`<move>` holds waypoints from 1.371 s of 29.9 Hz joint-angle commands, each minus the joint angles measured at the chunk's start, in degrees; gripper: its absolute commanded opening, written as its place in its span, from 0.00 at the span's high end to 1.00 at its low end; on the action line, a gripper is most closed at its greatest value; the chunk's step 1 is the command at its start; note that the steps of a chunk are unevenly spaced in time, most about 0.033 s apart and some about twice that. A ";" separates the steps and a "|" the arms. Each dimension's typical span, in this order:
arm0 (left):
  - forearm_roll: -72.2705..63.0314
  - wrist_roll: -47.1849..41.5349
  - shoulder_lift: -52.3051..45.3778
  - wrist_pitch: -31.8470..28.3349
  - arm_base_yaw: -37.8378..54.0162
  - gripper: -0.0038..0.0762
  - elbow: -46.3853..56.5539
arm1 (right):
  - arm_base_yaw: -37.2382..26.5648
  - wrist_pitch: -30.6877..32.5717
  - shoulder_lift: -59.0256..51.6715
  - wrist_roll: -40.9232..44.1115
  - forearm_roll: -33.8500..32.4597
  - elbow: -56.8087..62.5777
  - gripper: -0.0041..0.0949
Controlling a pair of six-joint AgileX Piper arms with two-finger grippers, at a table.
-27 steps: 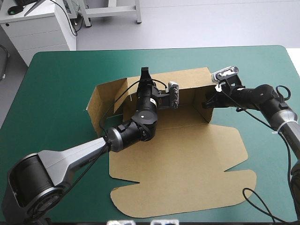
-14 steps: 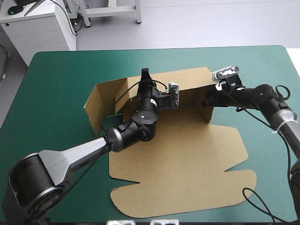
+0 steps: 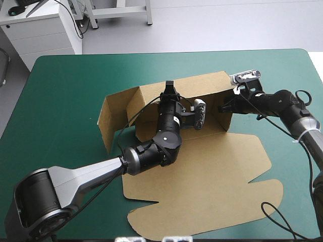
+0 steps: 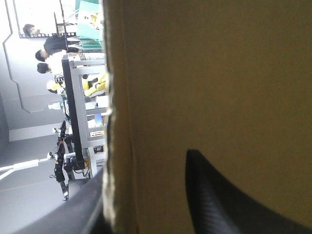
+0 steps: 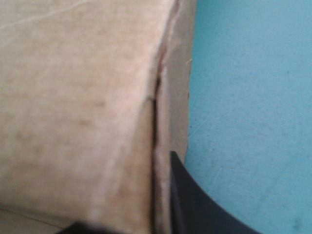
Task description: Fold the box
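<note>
The brown box (image 3: pixel 202 171) lies mid-table, its lid flat toward the front and its far part raised. The back wall (image 3: pixel 202 85) stands upright, and a left side flap (image 3: pixel 113 113) stands at an angle. My left gripper (image 3: pixel 169 86) is partly open at the back wall's top edge. In the left wrist view the board (image 4: pixel 219 73) runs between the black fingers (image 4: pixel 224 195). My right gripper (image 3: pixel 225 107) is shut on the right side wall at the back right corner. In the right wrist view one finger (image 5: pixel 195 200) lies outside the wall (image 5: pixel 73 97).
The teal-green cover (image 3: pixel 60 101) shows wide to the left of the box and beyond it. The lid's front edge (image 3: pixel 166 232) reaches close to the table's front edge. The right arm stretches over the cover (image 5: pixel 253 97) at the right.
The whole box has slid to the right and turned slightly. My left gripper moved right and nearer with the back wall. The right gripper shifted only a little, still on the corner.
</note>
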 commanded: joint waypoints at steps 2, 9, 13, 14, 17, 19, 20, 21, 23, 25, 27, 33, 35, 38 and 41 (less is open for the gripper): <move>3.24 -2.97 -5.00 1.80 -3.23 0.59 -1.25 | 0.09 0.32 -1.09 1.80 0.18 -0.89 0.96; 3.24 -8.55 -9.48 2.54 -8.86 0.61 -1.25 | 0.09 0.18 -1.09 2.03 0.18 -0.89 0.96; 3.13 -9.79 -11.50 2.63 -11.72 0.63 -1.25 | 0.09 0.09 -1.09 2.03 0.18 -0.89 0.96; 3.01 -9.89 -12.22 2.49 -12.33 0.70 -1.25 | 0.09 0.09 -1.09 2.03 0.18 -0.89 0.96; 2.88 -9.89 -14.23 1.54 -13.75 0.96 -1.25 | 0.09 0.09 -1.09 2.42 0.18 -0.89 0.96; 2.78 -9.89 -16.05 0.28 -13.84 0.94 -1.25 | 0.09 0.21 -1.09 2.42 0.29 -0.89 0.96; 2.78 -10.49 -17.01 -0.32 -13.84 0.94 -1.25 | 0.09 0.30 -1.21 2.42 0.43 -0.89 0.96; 2.78 -11.14 -17.76 -0.71 -13.84 0.94 -1.36 | 0.13 0.30 -1.40 2.42 0.43 -0.89 0.96; 2.78 -11.25 -19.58 -0.98 -13.60 0.94 -2.15 | 0.13 0.06 -1.93 2.42 0.43 -0.89 0.96; 2.78 -11.25 -21.02 -2.04 -12.34 0.94 -3.10 | 0.13 0.05 -2.35 2.75 0.43 -1.09 0.96; 2.78 -11.72 -22.36 -3.00 -9.74 0.94 -4.15 | 0.13 0.21 -2.77 5.52 -0.34 -1.79 0.96; -4.31 -12.52 -24.01 -4.76 3.38 0.94 -9.27 | 1.39 5.51 -2.86 15.71 -9.28 -7.27 0.96; -7.52 -12.52 -24.30 -6.18 8.23 0.94 -10.66 | 3.22 7.08 -2.86 20.47 -14.37 -9.60 0.96; -13.92 -12.52 -24.97 -6.85 16.46 0.94 -11.56 | 6.70 9.13 -2.86 29.73 -22.00 -13.72 0.96; -23.07 -12.42 -25.57 -6.87 24.81 0.94 -11.95 | 9.12 13.07 -2.86 37.23 -28.20 -18.06 0.96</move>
